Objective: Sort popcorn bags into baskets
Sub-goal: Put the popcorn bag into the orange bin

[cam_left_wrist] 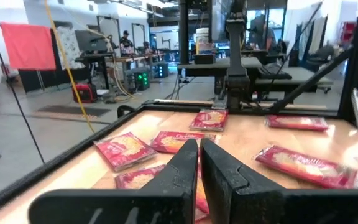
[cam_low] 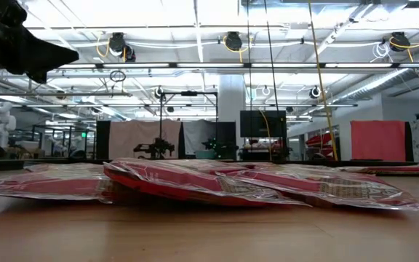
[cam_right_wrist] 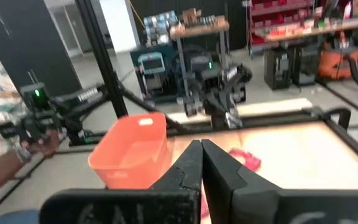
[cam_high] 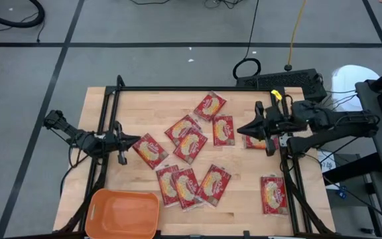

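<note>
— How are the two arms placed over the bench?

— The left pincer is held at the nine o'clock side of the bench, its fingers clenched together with nothing between them. The right pincer is held at the three o'clock side, likewise clenched and empty. Both tips are pointed inward toward the middle of the bench.

— Where are the popcorn bags found?

— They are scattered flat across the wood. A loose cluster is seen around the centre, some packets overlapping. One bag is laid just beside the left pincer's tip, another toward twelve o'clock, and three are spread side by side toward six o'clock. A single bag is set apart near five o'clock, and one is partly hidden under the right arm.

— And the basket?

— The orange tub is placed at the seven o'clock corner. No packet is seen inside it.

— Is anything else noted?

— In the right wrist view, a person's hand is seen beyond the bench edge.
</note>
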### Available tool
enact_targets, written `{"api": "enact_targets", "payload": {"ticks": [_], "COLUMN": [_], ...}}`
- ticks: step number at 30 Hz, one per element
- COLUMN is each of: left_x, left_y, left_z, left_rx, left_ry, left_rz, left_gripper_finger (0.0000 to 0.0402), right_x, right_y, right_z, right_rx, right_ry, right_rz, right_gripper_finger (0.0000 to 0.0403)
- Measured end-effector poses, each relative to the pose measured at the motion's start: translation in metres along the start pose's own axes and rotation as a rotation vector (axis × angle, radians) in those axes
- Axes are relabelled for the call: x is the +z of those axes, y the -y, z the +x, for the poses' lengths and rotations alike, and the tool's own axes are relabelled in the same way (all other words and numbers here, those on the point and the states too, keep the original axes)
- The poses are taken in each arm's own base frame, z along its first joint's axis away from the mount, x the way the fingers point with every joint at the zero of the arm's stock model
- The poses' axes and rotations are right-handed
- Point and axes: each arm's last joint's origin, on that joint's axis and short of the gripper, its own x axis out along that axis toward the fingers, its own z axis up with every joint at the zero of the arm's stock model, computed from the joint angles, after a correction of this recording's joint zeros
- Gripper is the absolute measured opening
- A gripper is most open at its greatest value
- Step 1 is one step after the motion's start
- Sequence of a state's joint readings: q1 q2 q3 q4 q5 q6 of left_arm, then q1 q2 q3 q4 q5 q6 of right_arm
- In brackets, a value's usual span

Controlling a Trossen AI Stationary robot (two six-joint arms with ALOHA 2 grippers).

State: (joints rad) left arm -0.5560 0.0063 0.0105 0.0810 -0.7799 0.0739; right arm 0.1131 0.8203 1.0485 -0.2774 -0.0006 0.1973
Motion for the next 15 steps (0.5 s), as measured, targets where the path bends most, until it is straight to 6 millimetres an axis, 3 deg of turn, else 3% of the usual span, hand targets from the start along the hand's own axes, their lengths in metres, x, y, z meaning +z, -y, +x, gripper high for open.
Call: {"api": "enact_targets", "payload": {"ticks": [5,15], "left_x": [0.015,0.100], "left_y": [-0.002,-0.009], "left_z": [-0.001,-0.002], "left_rx": [0.004,-0.012], "left_ry": [0.060,0.064], "left_rz": [-0.082,0.037], "left_gripper_finger": [0.0026,0.0026], "right_x": [-0.008,-0.028], "right_y": [0.003,0.009], "right_z": [0.011,0.028], "right_rx": [-0.062,-0.149], "right_ry": [-0.074,-0.203], "right_rz": [0.006,0.012], "right_gripper_finger": [0.0000,0.0000]}}
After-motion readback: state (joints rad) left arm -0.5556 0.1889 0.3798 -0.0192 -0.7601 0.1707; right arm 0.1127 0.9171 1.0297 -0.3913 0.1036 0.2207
